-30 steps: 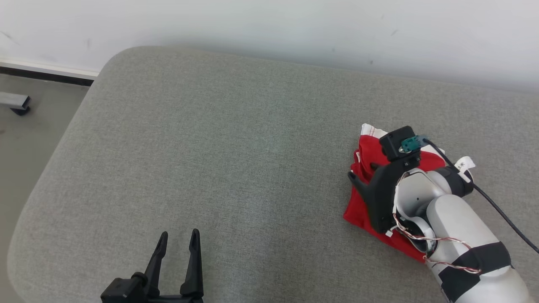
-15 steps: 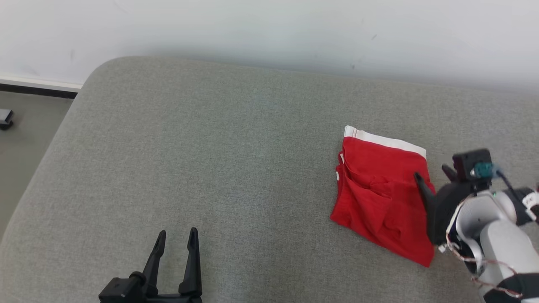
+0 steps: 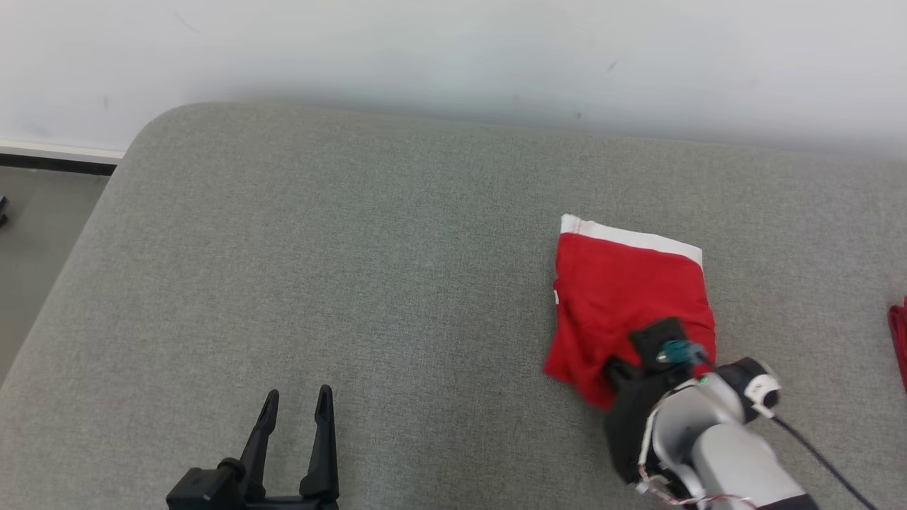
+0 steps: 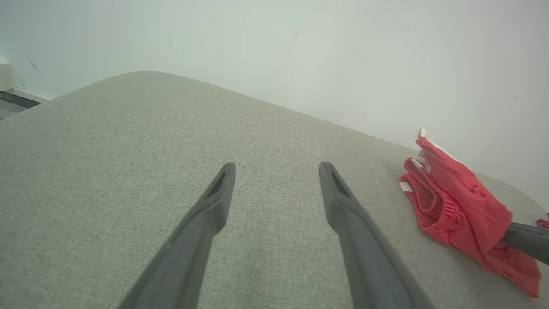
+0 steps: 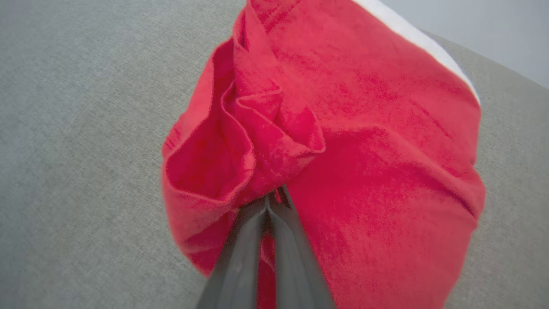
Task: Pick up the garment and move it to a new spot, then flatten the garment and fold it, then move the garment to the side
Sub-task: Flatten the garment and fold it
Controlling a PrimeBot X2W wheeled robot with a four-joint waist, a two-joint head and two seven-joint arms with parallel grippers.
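The garment [image 3: 623,297] is a red pair of shorts with a white waistband, folded and lying on the right part of the grey cushion [image 3: 354,269]. In the right wrist view my right gripper [image 5: 272,199] is shut, its two fingers pinching a bunched fold at the near edge of the garment [image 5: 343,150]. From the head view the right wrist covers the garment's near edge. At the lower left my left gripper [image 3: 295,402] stands open over bare cushion, nothing between its fingers [image 4: 343,206]. The left wrist view has the garment [image 4: 459,206] off to its right.
A white wall runs behind the cushion. The cushion's rounded left edge drops to a grey floor [image 3: 28,234] with a dark baseboard. Another bit of red cloth [image 3: 898,333] peeks in at the right edge.
My right gripper came off the garment, swung right and open, then returned to the garment's near edge and shut on a fold. The head camera shifted slightly. The left gripper stayed put.
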